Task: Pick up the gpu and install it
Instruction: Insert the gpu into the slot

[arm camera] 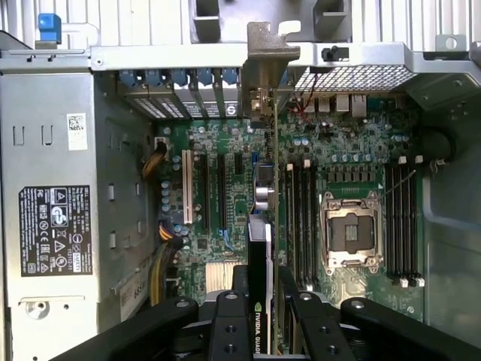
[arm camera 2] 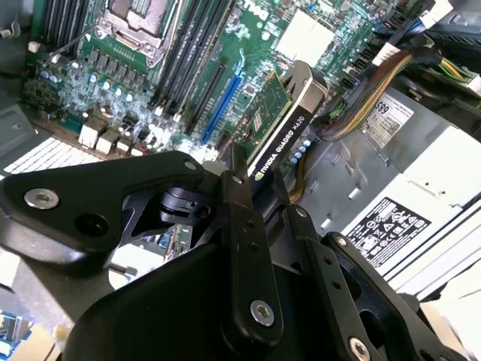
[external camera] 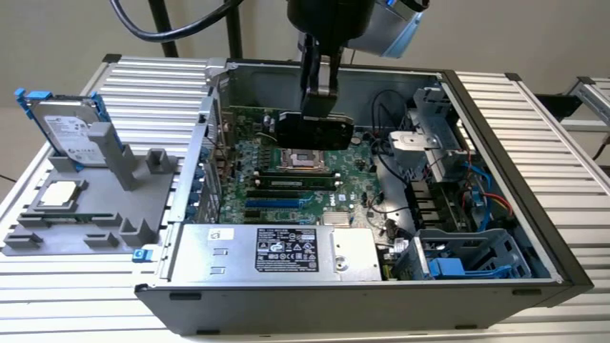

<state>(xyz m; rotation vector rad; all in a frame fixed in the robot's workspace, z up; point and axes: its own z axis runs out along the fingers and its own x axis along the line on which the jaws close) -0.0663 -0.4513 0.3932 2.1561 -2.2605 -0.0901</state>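
The end effector grips the gpu, edge-down above the motherboard, inside the open case. Install step; lining its edge over an expansion slot looks needed.

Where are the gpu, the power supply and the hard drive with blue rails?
gpu (arm camera 2: 284, 129), second wrist view, on its black cooler edge.
power supply (external camera: 286, 250), exterior view, on its labelled top face.
hard drive (external camera: 68, 132), exterior view, on its silver face.

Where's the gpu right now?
The gpu is clamped in the tool, held edge-on above the motherboard inside the open computer case, near the middle of the exterior view.
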